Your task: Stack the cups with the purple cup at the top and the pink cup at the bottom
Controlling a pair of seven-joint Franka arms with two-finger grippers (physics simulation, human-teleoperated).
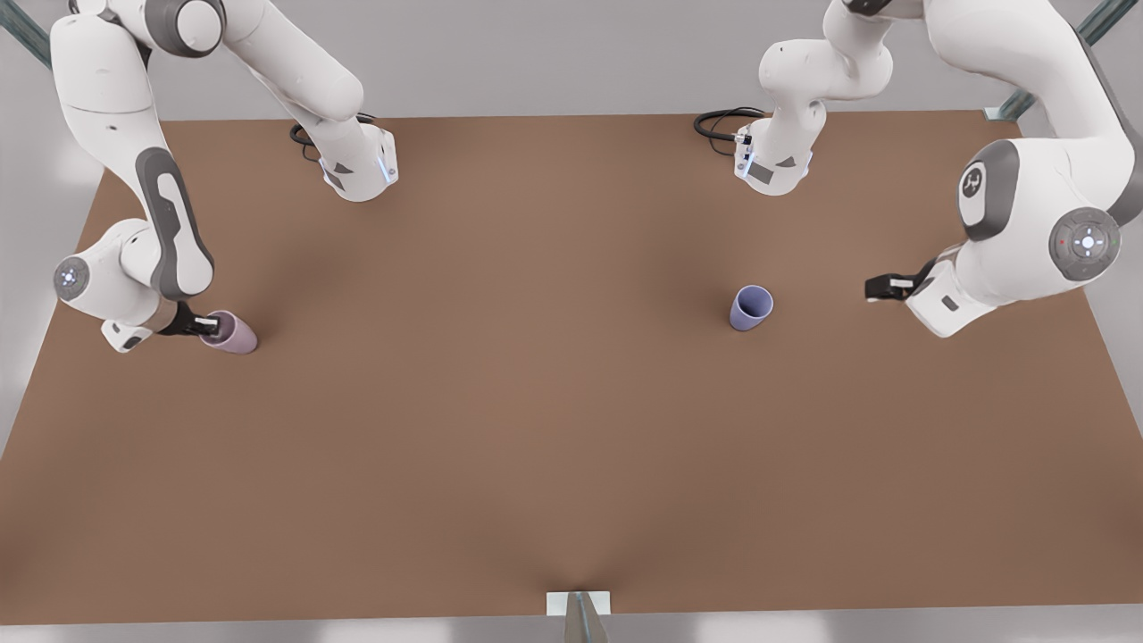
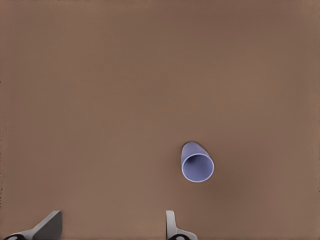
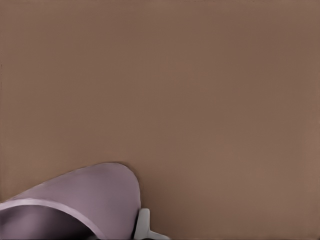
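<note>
The pink cup [image 1: 234, 336] stands near the table's edge at the front view's left. My right gripper [image 1: 204, 322] is at its rim and shut on its wall. In the right wrist view one finger [image 3: 143, 223] presses the outside of the pink cup [image 3: 95, 195], and the other finger is hidden inside it. The purple cup [image 1: 750, 308] stands upright and alone at the front view's right. My left gripper [image 1: 881, 288] hovers open to the right of it, well apart. In the left wrist view the purple cup [image 2: 197, 163] lies ahead of the open left gripper [image 2: 112, 222].
The brown table [image 1: 536, 402] spreads wide between the two cups. Both arm bases [image 1: 357, 165] and coiled black cables [image 1: 719, 121] sit at its far edge. A small metal bracket [image 1: 579, 605] sticks up at the near edge.
</note>
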